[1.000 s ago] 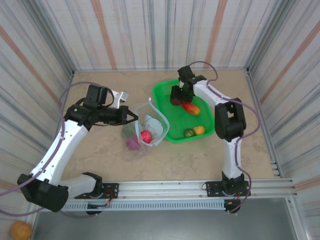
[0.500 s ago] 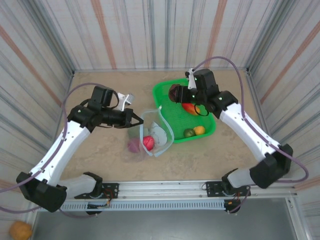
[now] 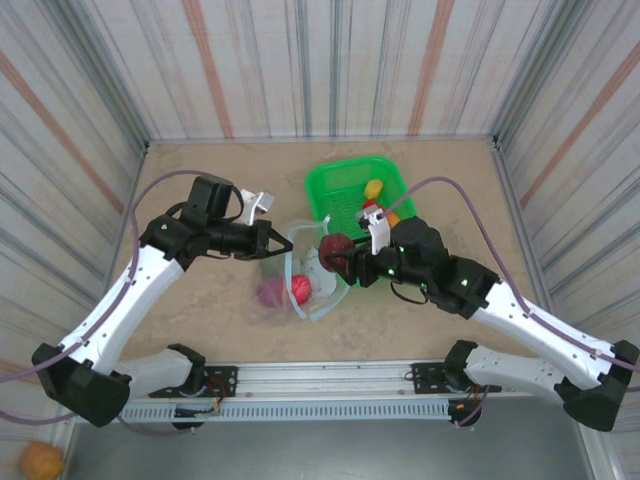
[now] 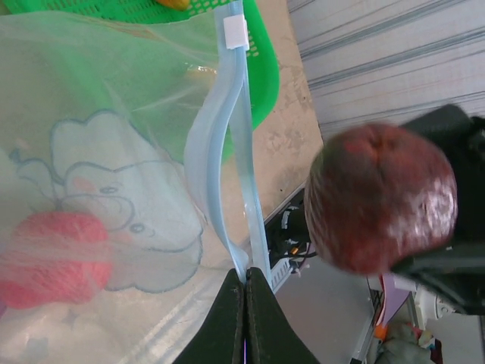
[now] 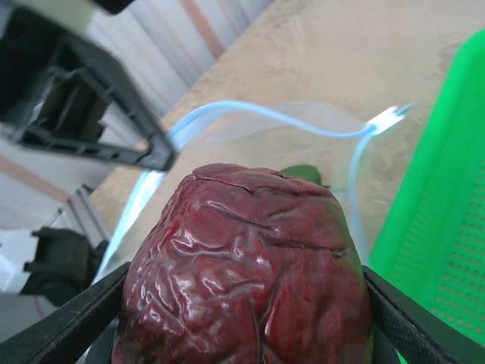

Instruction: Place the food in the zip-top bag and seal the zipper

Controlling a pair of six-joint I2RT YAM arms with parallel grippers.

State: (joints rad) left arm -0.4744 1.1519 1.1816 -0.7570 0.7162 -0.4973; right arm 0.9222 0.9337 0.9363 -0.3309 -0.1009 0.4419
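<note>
The zip-top bag [image 3: 305,280] lies left of the green tray with its mouth held open. My left gripper [image 3: 283,243] [image 4: 245,279] is shut on the pale blue zipper [image 4: 221,136] at the mouth's edge. Inside the bag lie a red piece [image 3: 296,288] [image 4: 53,258], a magenta piece [image 3: 268,293] and a green piece [image 3: 270,265] [image 5: 303,173]. My right gripper [image 3: 340,255] [image 5: 242,303] is shut on a dark maroon wrinkled fruit [image 3: 334,249] [image 5: 242,258] [image 4: 379,197], held just above the bag's open mouth at its right side. The zipper [image 5: 250,114] curves beyond the fruit.
The green mesh tray [image 3: 345,180] [image 5: 439,227] stands behind the bag and holds yellow [image 3: 373,188], red [image 3: 371,208] and orange [image 3: 393,214] pieces. An orange ball [image 3: 40,460] lies off the table at the bottom left. Striped walls close in the back and both sides.
My right arm has carried the maroon fruit out of the tray, leftward and nearer, to the bag's mouth. The left gripper has kept its hold on the zipper, shifting slightly right.
</note>
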